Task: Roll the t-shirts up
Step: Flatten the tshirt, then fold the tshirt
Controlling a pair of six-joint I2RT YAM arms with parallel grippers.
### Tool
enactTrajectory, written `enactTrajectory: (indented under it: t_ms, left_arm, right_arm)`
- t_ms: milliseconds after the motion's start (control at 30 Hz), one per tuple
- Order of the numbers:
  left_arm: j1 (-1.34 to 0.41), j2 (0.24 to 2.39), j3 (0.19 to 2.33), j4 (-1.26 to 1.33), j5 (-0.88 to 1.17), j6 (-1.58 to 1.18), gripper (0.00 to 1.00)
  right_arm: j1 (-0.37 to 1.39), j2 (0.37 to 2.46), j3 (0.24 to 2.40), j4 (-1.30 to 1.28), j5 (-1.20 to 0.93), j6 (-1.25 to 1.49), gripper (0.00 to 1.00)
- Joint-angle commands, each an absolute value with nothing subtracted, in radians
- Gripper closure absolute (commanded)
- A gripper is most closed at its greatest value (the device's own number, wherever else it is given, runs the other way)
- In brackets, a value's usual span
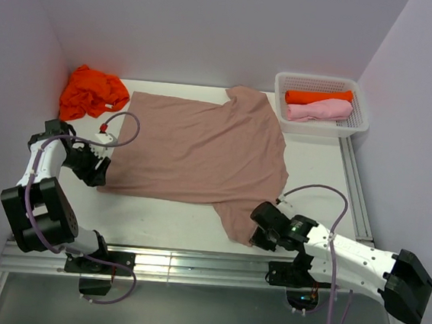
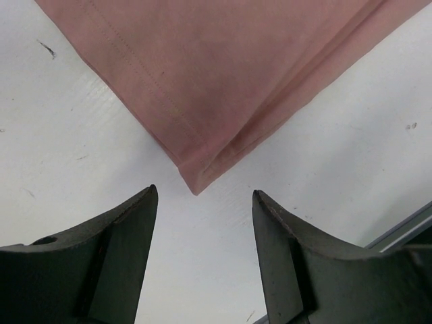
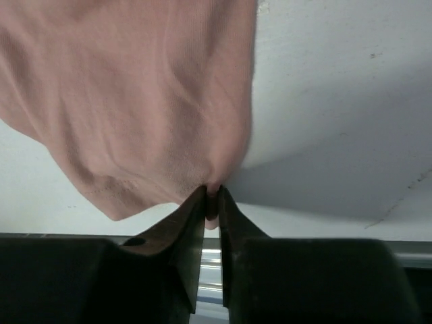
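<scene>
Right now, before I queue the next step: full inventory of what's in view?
spread t-shirt: 1, dusty pinkish-brown, flat on the middle of the table
crumpled t-shirt: 1, bright orange, far left corner
basket: 1, white mesh, far right corner
rolled orange t-shirt: 1, orange, in the basket, far side
rolled pink t-shirt: 1, light pink, in the basket, near side
table: 1, white, under everything
left gripper: 1, black, open, at the spread t-shirt's near left hem corner, not gripping it
right gripper: 1, black, shut on the edge of the spread t-shirt's near sleeve
</scene>
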State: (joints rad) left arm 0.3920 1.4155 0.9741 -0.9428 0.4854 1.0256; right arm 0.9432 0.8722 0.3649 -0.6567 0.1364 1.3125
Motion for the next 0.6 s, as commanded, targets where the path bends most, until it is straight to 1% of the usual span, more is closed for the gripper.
enactTrajectory:
  t_ms: [0, 100, 133, 200, 400, 500, 533, 567]
  left_arm:
    - [0.390, 1.377, 1.022, -0.976, 0.535, 1.026, 0.36]
    - [0.385, 1.382, 1.031, -0.983, 0.538, 1.026, 0.38]
    - [0.382, 1.384, 1.032, -0.985, 0.537, 1.025, 0.40]
    - [0.379, 1.388, 1.029, -0.982, 0.535, 1.023, 0.42]
    - [0.356, 1.399, 1.020, -0.963, 0.523, 1.003, 0.55]
    - [0.345, 1.402, 1.014, -0.956, 0.522, 0.999, 0.62]
    - [0.342, 1.404, 1.011, -0.954, 0.520, 0.996, 0.68]
    - [0.339, 1.404, 1.006, -0.951, 0.515, 0.994, 0.70]
  right_arm:
    - [0.954, 0.862, 0.348, -0.679, 0.156, 1.322, 0.87]
    - [0.954, 0.767, 0.370, -0.762, 0.178, 1.331, 0.96]
    - [0.954, 0.741, 0.385, -0.788, 0.192, 1.333, 0.98]
    - [0.954, 0.660, 0.400, -0.859, 0.201, 1.341, 0.98]
    - [0.954, 0.500, 0.486, -1.012, 0.239, 1.348, 0.98]
    - [0.954, 0.488, 0.535, -1.046, 0.255, 1.342, 0.99]
    - [0.954, 0.489, 0.557, -1.048, 0.258, 1.335, 0.99]
    - [0.954, 0.495, 0.569, -1.064, 0.273, 1.332, 0.99]
